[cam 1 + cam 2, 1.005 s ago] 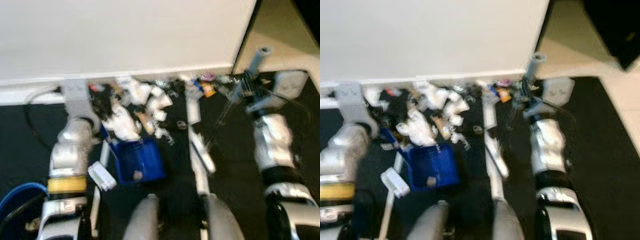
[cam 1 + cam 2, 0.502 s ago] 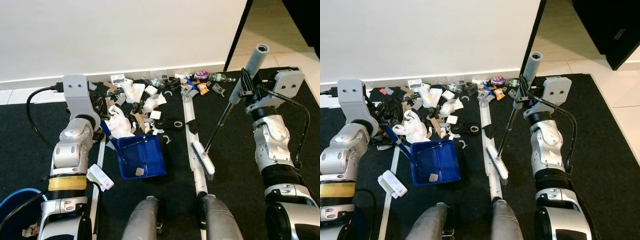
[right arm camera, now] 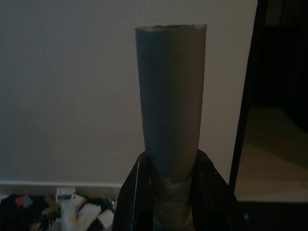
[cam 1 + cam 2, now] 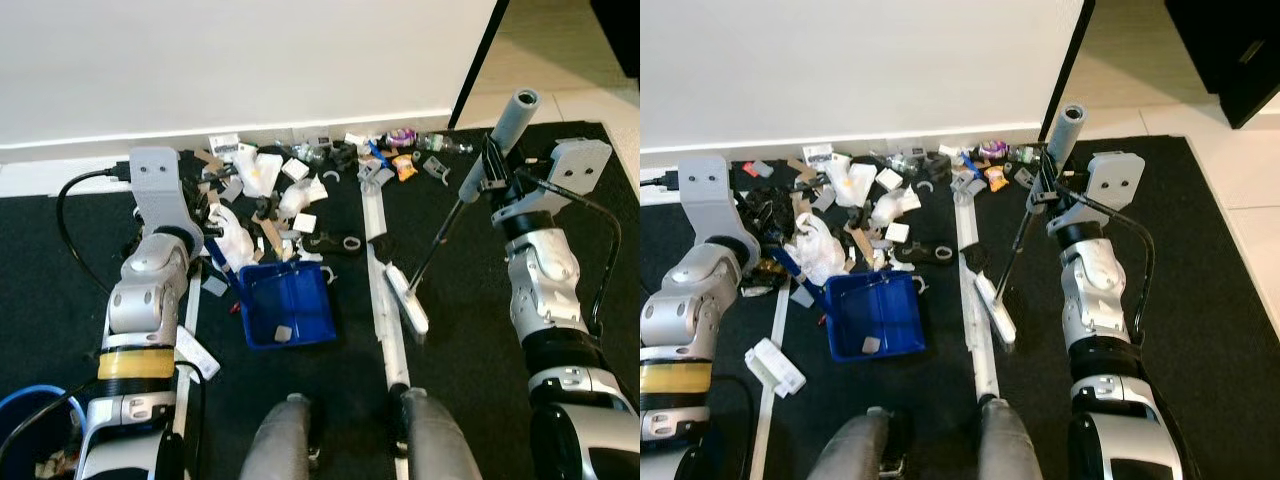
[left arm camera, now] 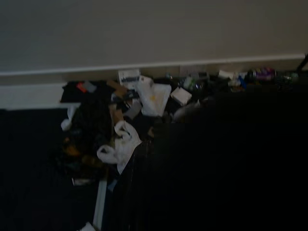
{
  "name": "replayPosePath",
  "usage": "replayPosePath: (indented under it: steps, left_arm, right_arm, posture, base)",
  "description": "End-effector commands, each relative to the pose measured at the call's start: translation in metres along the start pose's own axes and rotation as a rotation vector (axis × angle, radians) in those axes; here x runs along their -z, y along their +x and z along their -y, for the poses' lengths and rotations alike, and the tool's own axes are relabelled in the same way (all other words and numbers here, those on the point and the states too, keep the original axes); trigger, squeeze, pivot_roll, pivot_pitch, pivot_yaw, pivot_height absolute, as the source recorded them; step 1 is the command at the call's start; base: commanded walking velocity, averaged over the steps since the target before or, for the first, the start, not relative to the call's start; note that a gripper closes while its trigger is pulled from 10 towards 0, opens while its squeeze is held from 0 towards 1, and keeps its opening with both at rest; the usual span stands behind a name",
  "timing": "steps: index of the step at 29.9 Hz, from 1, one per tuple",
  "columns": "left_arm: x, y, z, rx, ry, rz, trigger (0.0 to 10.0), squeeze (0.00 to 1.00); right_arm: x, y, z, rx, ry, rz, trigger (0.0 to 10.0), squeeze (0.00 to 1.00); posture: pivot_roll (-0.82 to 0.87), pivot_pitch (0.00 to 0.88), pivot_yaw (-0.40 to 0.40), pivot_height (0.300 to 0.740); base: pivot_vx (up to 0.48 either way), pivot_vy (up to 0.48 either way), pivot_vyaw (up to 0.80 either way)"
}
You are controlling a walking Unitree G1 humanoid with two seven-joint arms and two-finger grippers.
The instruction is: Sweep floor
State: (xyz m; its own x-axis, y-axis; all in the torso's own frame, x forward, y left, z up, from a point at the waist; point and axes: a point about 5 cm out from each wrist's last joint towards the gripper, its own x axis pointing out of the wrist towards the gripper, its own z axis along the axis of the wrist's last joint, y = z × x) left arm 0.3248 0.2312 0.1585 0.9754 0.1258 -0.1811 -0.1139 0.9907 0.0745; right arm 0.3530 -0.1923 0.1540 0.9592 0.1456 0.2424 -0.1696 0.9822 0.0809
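My right gripper (image 4: 487, 182) is shut on the grey handle of a broom (image 3: 169, 120). The broom slants down to the left, and its white brush head (image 4: 408, 298) rests on the black carpet beside a white strip. A blue dustpan (image 4: 287, 305) holding a small scrap lies on the carpet in front of my legs. Its blue handle (image 4: 790, 262) runs up to my left gripper (image 4: 768, 264), which is shut on it and half hidden by the wrist. A pile of litter (image 4: 270, 185), paper, bags and wrappers, lies along the wall just beyond the dustpan.
The white wall and baseboard (image 4: 90, 150) close off the far side. A dark doorway (image 4: 1200, 50) and pale tiles are at the right. Two white strips (image 4: 380, 250) run across the carpet. A white card (image 4: 775, 367) lies at the left, and a blue bucket rim (image 4: 20, 405) sits lower left.
The blur of one second ago has cleared and the whole picture has shifted a little. Broom and dustpan keep about the same places relative to the litter.
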Motion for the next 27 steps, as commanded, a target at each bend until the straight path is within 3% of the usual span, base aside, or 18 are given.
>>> replayPosePath:
  steps: [1, 17, 27]
  left_arm:
    - [-0.0025, -0.0018, -0.0029, -0.010, 0.006, 0.024, 10.0, 0.00]
    - [-0.0039, -0.0019, -0.0032, -0.016, 0.001, 0.033, 10.0, 0.00]
    - [-0.0082, -0.0030, -0.0042, -0.014, -0.004, 0.059, 10.0, 0.00]
  right_arm:
    - [-0.0002, -0.0016, -0.0001, -0.002, 0.007, 0.007, 10.0, 0.00]
    - [-0.0002, -0.0016, -0.0011, -0.005, 0.009, 0.007, 10.0, 0.00]
    - [-0.0004, -0.0013, -0.0018, -0.010, 0.008, 0.008, 10.0, 0.00]
  posture:
    - [0.00, 0.199, 0.045, 0.740]
    - [0.00, 0.199, 0.044, 0.740]
    - [0.00, 0.198, 0.045, 0.740]
  base:
    - [0.480, 0.000, 0.00]
    - [0.465, 0.000, 0.00]
    - [0.000, 0.000, 0.00]
